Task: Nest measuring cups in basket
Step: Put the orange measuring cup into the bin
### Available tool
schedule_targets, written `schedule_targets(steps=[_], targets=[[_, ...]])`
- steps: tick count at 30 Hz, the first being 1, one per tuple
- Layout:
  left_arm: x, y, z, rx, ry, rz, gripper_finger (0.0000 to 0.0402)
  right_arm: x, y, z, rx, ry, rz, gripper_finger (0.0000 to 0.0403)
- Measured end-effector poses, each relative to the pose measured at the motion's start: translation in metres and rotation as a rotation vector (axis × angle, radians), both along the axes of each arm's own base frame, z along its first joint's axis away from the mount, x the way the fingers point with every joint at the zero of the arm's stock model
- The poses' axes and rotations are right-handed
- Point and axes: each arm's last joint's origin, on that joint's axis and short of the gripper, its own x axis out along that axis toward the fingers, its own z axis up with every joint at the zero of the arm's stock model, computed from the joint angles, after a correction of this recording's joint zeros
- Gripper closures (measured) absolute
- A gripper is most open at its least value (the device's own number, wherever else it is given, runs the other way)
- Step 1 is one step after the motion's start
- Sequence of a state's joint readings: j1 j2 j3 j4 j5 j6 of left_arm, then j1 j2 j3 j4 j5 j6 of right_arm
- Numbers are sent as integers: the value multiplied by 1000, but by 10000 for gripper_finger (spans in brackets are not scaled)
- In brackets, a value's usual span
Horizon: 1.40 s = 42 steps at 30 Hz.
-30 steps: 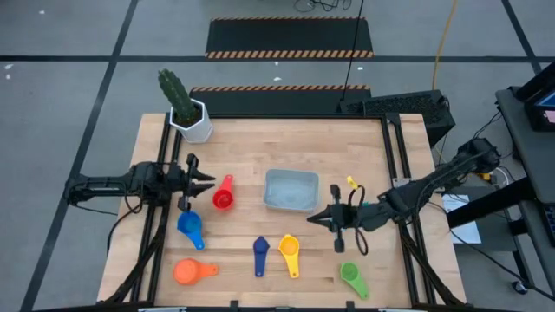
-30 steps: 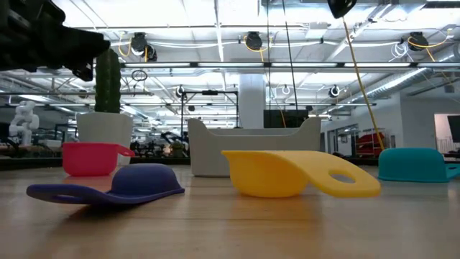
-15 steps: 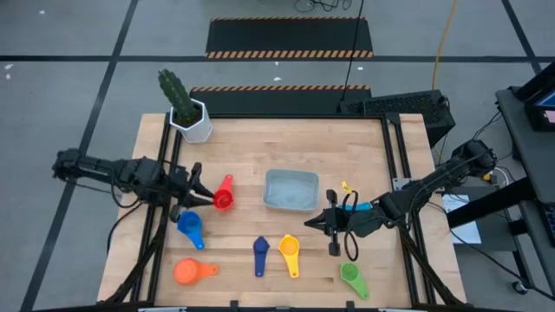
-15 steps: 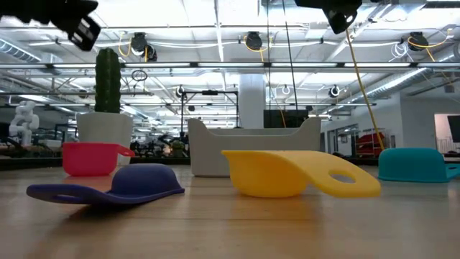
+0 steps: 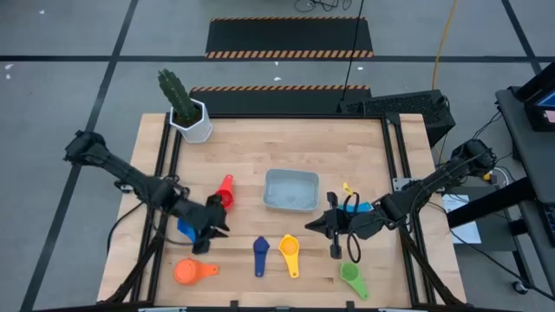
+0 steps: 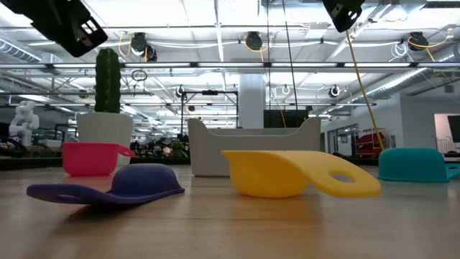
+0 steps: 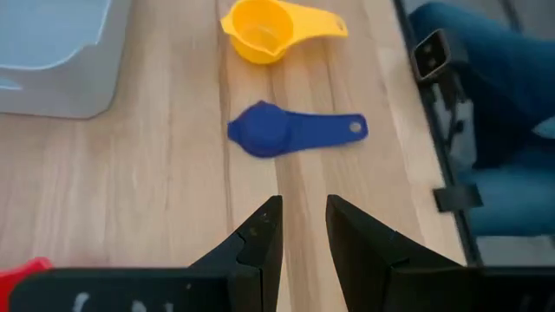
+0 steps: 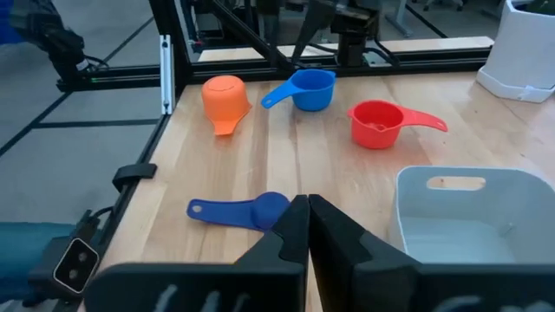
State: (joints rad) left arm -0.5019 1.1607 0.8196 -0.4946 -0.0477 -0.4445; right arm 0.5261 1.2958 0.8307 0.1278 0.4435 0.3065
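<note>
My left hand has swung inward over the bright blue plastic measuring cup, fingers slightly spread, while the right hand, fingers pressed together, waits at four o'clock of the empty pale grey-blue plastic basket at mid-desk.

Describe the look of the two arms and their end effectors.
Both arms are dark, slim, jointed tubes with black cables trailing along them. The left end effector and right end effector each end in two flat, dark, wedge-shaped fingers. A yellow part shows beside the right end effector.
</note>
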Motion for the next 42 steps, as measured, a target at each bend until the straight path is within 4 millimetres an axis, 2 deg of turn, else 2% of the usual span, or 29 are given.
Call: schedule_targets(steps=[9,15,24,27,31,35,38,42], targets=[[13,-61,-5,48,105,61,309,2,13,-15,21,-22,32,403],[16,-96,-16,41,200,133,309,5,25,-15,68,-87,61,403],[15,-128,-54,96,323,182,303,-3,39,-10,93,-122,113,403],[16,-133,-60,95,347,214,275,-6,44,-10,100,-122,126,403],[17,-135,-63,76,378,262,214,-11,50,-10,95,-135,112,403],[9,-138,-67,85,410,278,161,-13,58,-13,92,-144,112,403],[2,-142,-73,133,415,272,137,-12,64,-17,87,-157,135,403],[-1,-147,-82,168,411,280,125,-10,69,-22,78,-170,146,403]])
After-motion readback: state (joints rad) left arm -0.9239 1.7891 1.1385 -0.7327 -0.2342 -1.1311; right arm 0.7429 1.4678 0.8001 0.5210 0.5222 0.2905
